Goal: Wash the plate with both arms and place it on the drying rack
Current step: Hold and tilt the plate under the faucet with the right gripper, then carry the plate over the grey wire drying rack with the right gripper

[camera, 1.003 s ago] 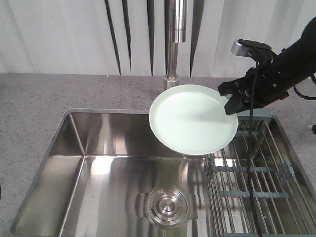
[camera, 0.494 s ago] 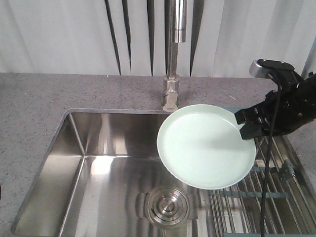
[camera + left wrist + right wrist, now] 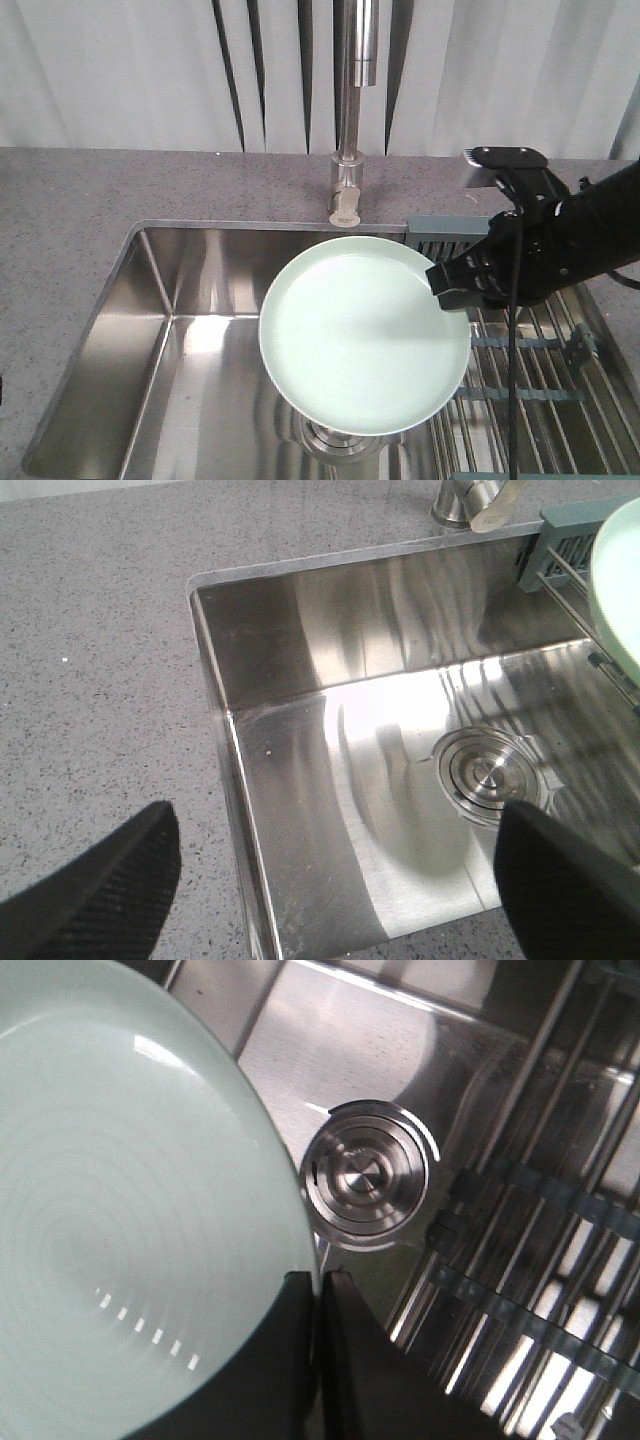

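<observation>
The pale mint-green plate [image 3: 365,335] hangs tilted above the sink basin, in front of the tap. My right gripper [image 3: 448,285] is shut on the plate's right rim. In the right wrist view the two black fingers pinch the edge of the plate [image 3: 130,1210] at the right gripper [image 3: 318,1278]. The drying rack [image 3: 530,370] of wire bars lies in the right part of the sink, just right of the plate. My left gripper [image 3: 335,830] stands open and holds nothing, over the sink's left wall. The left arm is out of the front view.
A steel tap [image 3: 350,100] rises behind the sink. The round drain [image 3: 490,772] lies under the plate. A grey-green caddy [image 3: 445,228] sits at the rack's far end. Speckled grey counter [image 3: 70,220] surrounds the steel basin [image 3: 180,340].
The right gripper carried the plate first right and nearer beside the rack, then left. The plate now hangs over the basin, hiding most of the drain.
</observation>
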